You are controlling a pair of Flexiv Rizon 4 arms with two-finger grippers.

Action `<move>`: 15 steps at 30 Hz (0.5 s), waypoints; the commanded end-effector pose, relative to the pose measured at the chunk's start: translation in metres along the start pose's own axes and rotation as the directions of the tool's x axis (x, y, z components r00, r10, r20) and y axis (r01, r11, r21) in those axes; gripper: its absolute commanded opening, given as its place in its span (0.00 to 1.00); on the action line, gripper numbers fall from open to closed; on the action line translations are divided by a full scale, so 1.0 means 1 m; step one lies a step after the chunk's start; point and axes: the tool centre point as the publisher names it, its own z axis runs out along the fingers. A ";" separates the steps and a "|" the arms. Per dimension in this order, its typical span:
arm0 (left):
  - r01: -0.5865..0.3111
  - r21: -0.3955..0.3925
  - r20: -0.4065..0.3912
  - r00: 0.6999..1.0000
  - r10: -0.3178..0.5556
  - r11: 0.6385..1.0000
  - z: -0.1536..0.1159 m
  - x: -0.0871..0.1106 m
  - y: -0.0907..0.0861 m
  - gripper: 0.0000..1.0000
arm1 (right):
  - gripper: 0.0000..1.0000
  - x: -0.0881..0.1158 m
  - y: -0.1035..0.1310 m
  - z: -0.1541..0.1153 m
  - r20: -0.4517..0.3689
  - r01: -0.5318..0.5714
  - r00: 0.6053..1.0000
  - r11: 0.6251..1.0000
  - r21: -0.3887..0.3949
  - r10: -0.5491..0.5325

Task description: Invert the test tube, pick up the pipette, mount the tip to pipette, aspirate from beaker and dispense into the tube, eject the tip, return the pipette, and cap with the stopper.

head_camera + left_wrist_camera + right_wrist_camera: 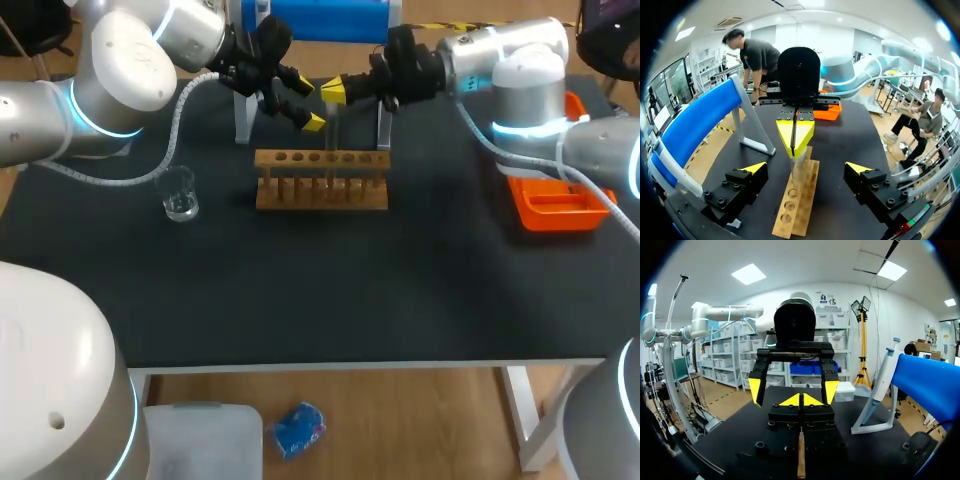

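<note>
A laboratory: a wooden test-tube rack, a glass beaker and a pipette on a black table.

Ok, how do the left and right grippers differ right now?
Fingers: the left gripper has its fingers spread wide apart, while the right gripper has its yellow tips pressed together.
Load: the left gripper holds nothing, while the right gripper is shut on the test tube, which hangs upright from its tips.
Shared: both hang above the wooden rack, facing each other at close range.

Bright, even overhead light, faint shadows, mild glare
</note>
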 end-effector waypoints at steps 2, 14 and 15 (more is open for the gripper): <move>0.001 -0.003 0.000 1.000 -0.001 1.000 0.000 0.000 0.000 1.00 | 0.00 0.000 0.006 -0.002 -0.004 0.021 1.000 1.000 0.001 -0.021; 0.001 -0.003 0.000 1.000 -0.001 1.000 0.000 0.000 0.000 1.00 | 0.00 0.011 0.041 -0.016 0.010 0.065 0.998 0.996 0.064 -0.065; 0.001 -0.003 0.000 1.000 -0.001 1.000 0.000 0.000 0.000 1.00 | 0.00 0.013 0.044 -0.019 0.016 0.061 0.998 0.995 0.081 -0.063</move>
